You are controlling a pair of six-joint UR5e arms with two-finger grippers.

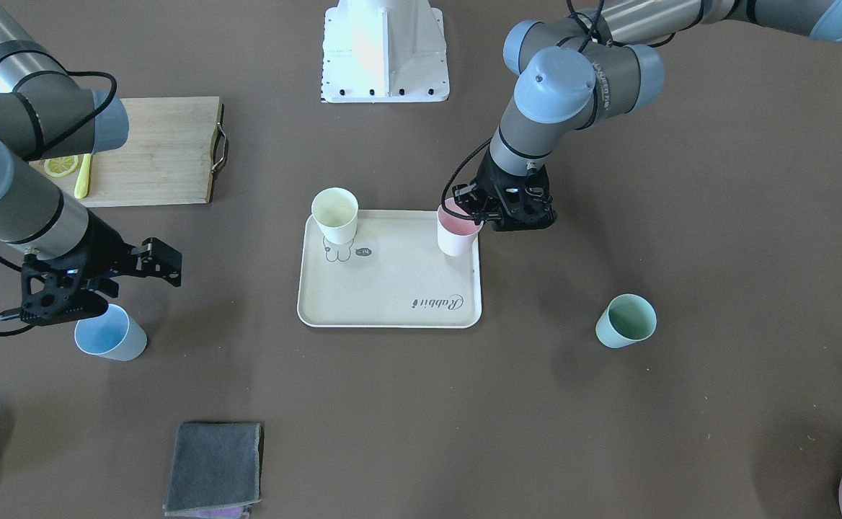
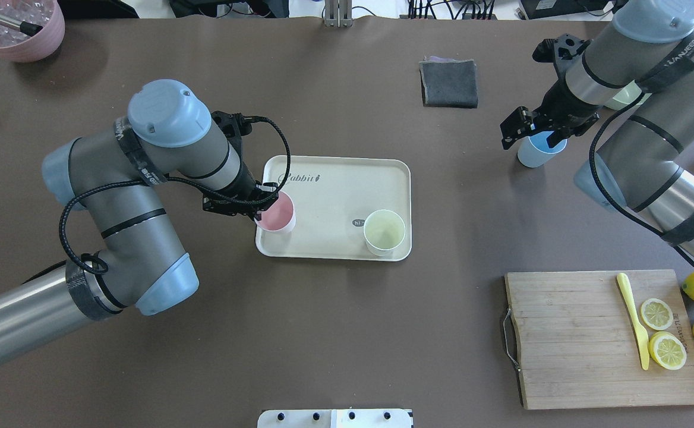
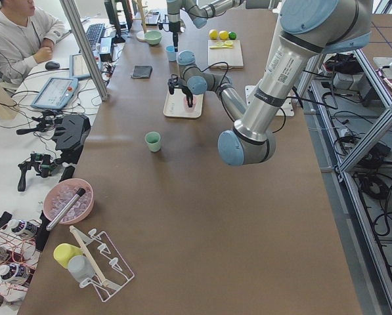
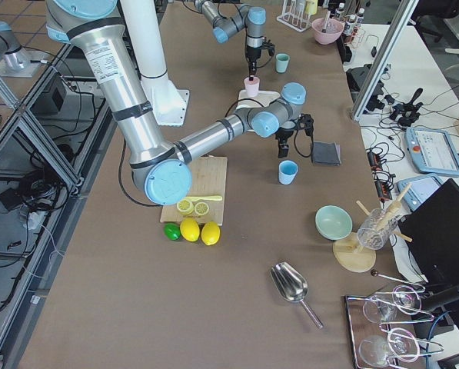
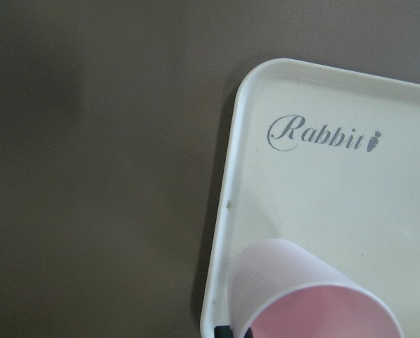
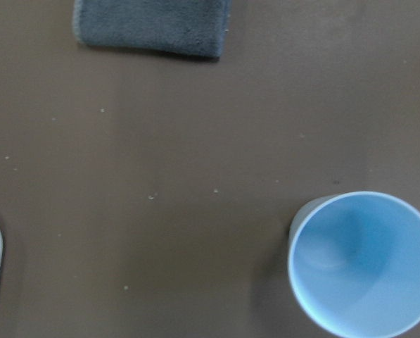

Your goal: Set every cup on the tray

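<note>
Left gripper (image 1: 466, 210) clenches the pink cup (image 1: 455, 238) just inside the tray (image 1: 392, 274) corner; released against the raised rim, it could tip. Right gripper (image 2: 514, 126), jaws seemingly parted, hovers over the blue cup (image 2: 536, 153), well off the tray.

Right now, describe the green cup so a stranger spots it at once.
Find the cream tray mid-table. To the robot's left of it, standing alone, is the mint-green cup. The pink cup and cream cup are at the tray; the blue cup is on its other side.
</note>
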